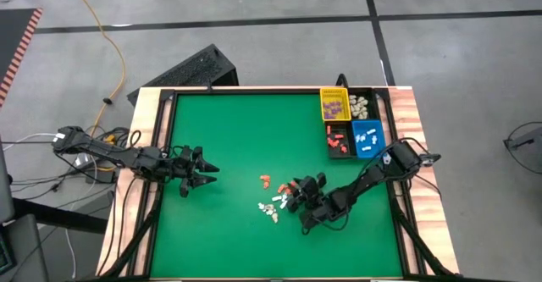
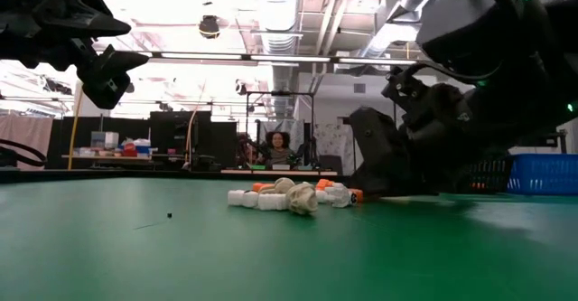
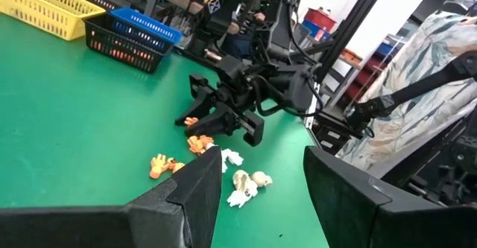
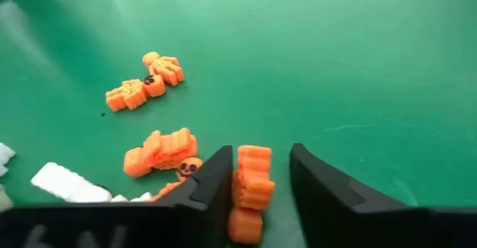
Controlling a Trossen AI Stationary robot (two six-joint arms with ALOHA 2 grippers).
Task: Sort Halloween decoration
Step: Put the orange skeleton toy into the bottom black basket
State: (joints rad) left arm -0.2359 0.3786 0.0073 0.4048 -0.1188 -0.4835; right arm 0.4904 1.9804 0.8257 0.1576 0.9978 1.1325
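Small Halloween decorations lie loose on the green table (image 1: 220,138): a mixed cream-white and orange heap (image 1: 273,204) and two orange ones (image 1: 265,180) a little farther off. My right gripper (image 4: 261,155) is down at the table by the heap's right side, open, with one orange decoration (image 4: 250,190) lying on the table between its fingers. Other orange ones (image 4: 145,84) and a white one (image 4: 63,181) lie beyond. My left gripper (image 1: 207,174) hangs open above the table's left half, holding nothing. My right gripper slants down from the table's right, its fingers on either side of the orange decoration (image 4: 253,166), which lies on the table. One finger (image 4: 216,185) stands right against the decoration's side and a gap shows toward the other; whether it touches, I cannot tell.
At the far right corner stand a yellow bin (image 1: 334,104) with purple pieces, a black bin (image 1: 362,106) with cream ones, a black bin (image 1: 338,138) with orange ones and a blue bin (image 1: 366,136). A raised rim (image 1: 161,146) runs around the table. A person sits beyond the far edge (image 2: 275,145).
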